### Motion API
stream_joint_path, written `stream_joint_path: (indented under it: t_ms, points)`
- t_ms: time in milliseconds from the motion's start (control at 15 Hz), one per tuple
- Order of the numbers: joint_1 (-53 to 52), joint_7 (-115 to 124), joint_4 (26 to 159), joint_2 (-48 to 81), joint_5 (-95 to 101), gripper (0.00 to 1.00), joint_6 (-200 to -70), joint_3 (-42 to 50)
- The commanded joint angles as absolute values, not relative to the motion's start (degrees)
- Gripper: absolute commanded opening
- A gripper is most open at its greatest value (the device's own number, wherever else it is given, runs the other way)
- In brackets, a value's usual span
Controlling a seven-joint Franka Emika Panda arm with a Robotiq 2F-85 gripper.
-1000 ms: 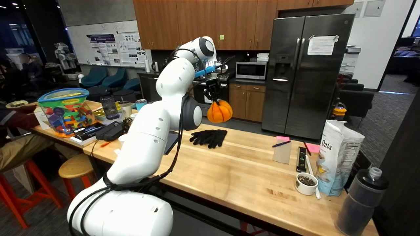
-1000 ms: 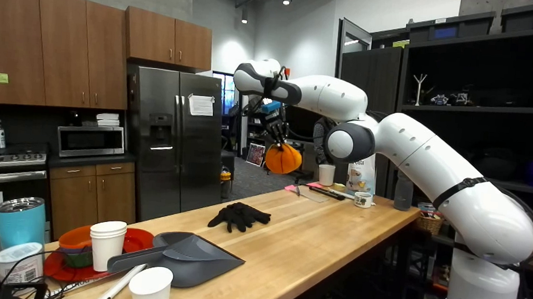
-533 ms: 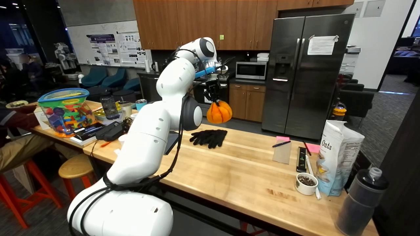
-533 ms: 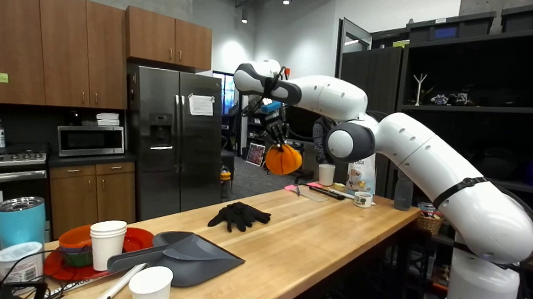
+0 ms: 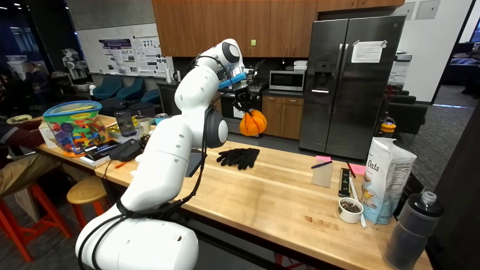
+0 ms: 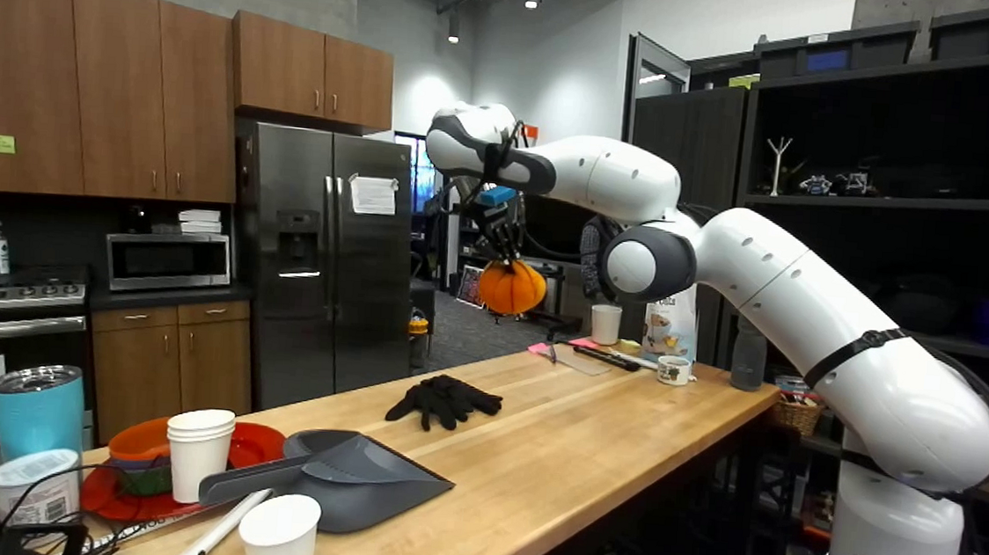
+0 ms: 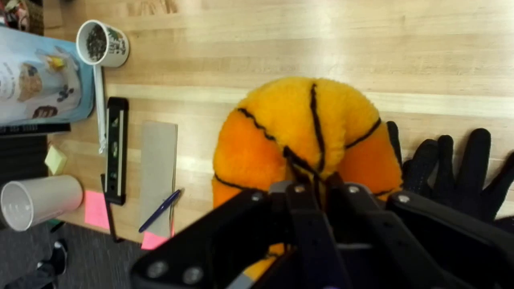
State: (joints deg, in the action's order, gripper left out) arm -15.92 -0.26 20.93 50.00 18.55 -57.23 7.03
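An orange plush pumpkin (image 5: 253, 123) with black seams hangs from my gripper (image 5: 247, 110), above the wooden table (image 5: 285, 198). In an exterior view the pumpkin (image 6: 511, 288) is held well above the tabletop, below the gripper (image 6: 507, 261). In the wrist view the fingers (image 7: 313, 182) are closed on a pinched part at the top of the pumpkin (image 7: 277, 120); the fingers hide part of it. A pair of black gloves (image 5: 239, 157) lies on the table below the pumpkin; they also show in the wrist view (image 7: 457, 172).
On the table stand an oats bag (image 5: 386, 183), a small cup with dark bits (image 5: 350, 214) and a grey bottle (image 5: 414, 232). A black level (image 7: 116, 150) and a pen (image 7: 160, 210) lie near. A grey dustpan (image 6: 355, 483), cups and a red plate (image 6: 261, 444) are at the other end.
The gripper and pumpkin have moved only a little. The pumpkin stays held. The gloves and table items have not moved.
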Motion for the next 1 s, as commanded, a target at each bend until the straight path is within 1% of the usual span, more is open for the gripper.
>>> stream_joint_path:
  t_ms: [0,533,933]
  points:
    - [-19.72,-8.37,21.97,47.97,23.93,0.03,-60.77,9.41]
    - [-29.68,-20.25,22.46,46.19,34.5,0.03,-69.79,12.69]
    - [-35.47,-24.9,23.18,44.56,40.16,0.03,-74.93,12.44]
